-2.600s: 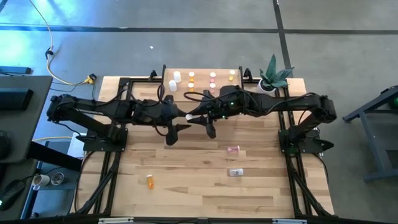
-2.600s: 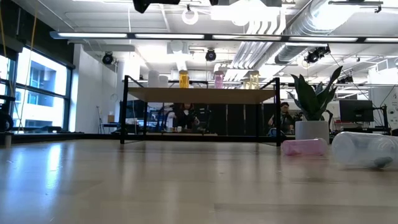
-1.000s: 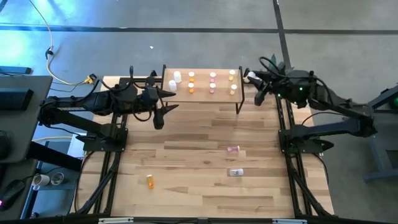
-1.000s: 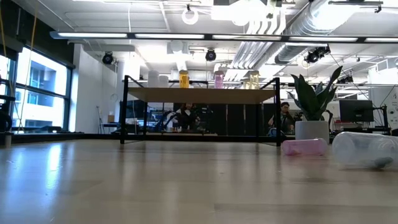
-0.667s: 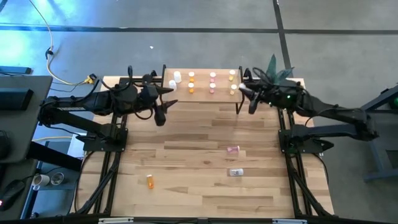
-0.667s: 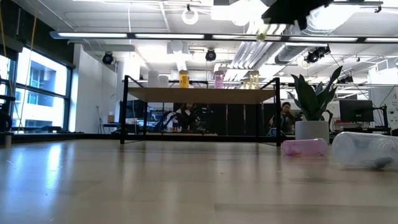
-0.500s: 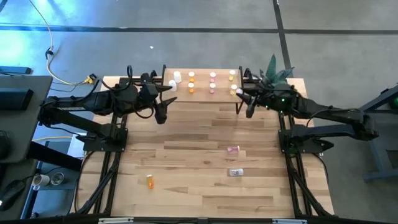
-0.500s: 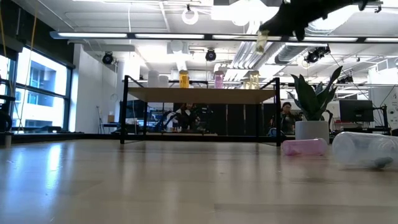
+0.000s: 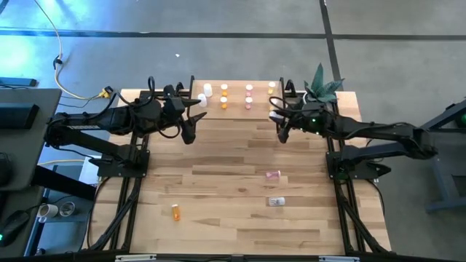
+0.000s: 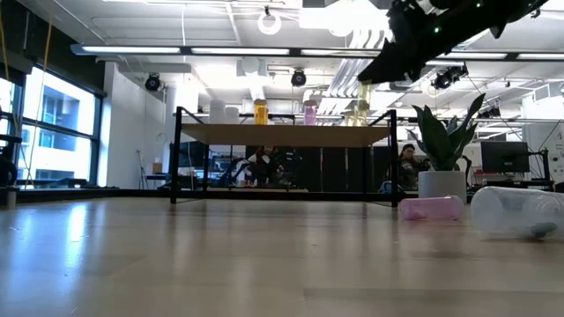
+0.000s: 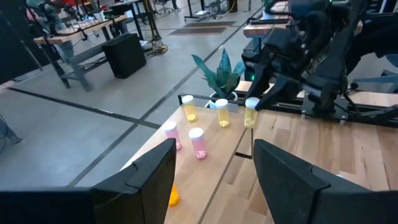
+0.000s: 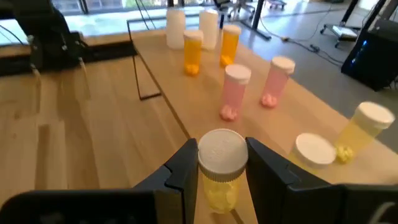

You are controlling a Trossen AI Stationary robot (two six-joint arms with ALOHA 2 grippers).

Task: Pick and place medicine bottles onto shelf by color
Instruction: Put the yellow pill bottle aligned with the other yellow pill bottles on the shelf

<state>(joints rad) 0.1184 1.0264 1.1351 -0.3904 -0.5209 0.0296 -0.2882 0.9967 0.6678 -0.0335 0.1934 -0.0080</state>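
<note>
The shelf point(image 9: 237, 109) stands at the table's far edge and carries upright medicine bottles in rows by color: white point(image 9: 207, 90), orange point(image 9: 223, 95), pink point(image 9: 249, 95) and yellow point(image 9: 272, 88). My right gripper point(image 9: 277, 120) hangs over the shelf's near right corner, shut on a yellow bottle point(image 12: 221, 171) with a white cap. My left gripper point(image 9: 195, 120) stands open, with nothing between its fingers, just off the shelf's left near corner. Three more bottles lie on the table: pink point(image 9: 272, 175), clear point(image 9: 275, 201) and orange point(image 9: 175, 211). My right gripper pinches the yellow bottle between its two fingers at the cap and the top of the body point(image 12: 222, 163). The fingers point(image 12: 263, 167) come from the table's right side, nearly level and slanting a little down. The bottle point(image 11: 250, 114) stands upright in the hold, cap up, lifted clear above the shelf board.
A potted plant point(image 9: 322, 89) stands at the far right corner, close behind my right arm. The shelf's thin black legs point(image 11: 252, 144) stand under its corners. The wide middle and near part of the wooden table point(image 9: 226, 218) bears only the three lying bottles.
My right gripper has come down and toward the table's right and far side, from over the table's middle to the shelf's near right corner, with the yellow bottle still upright in it. My left gripper has swung up and toward the far edge.
</note>
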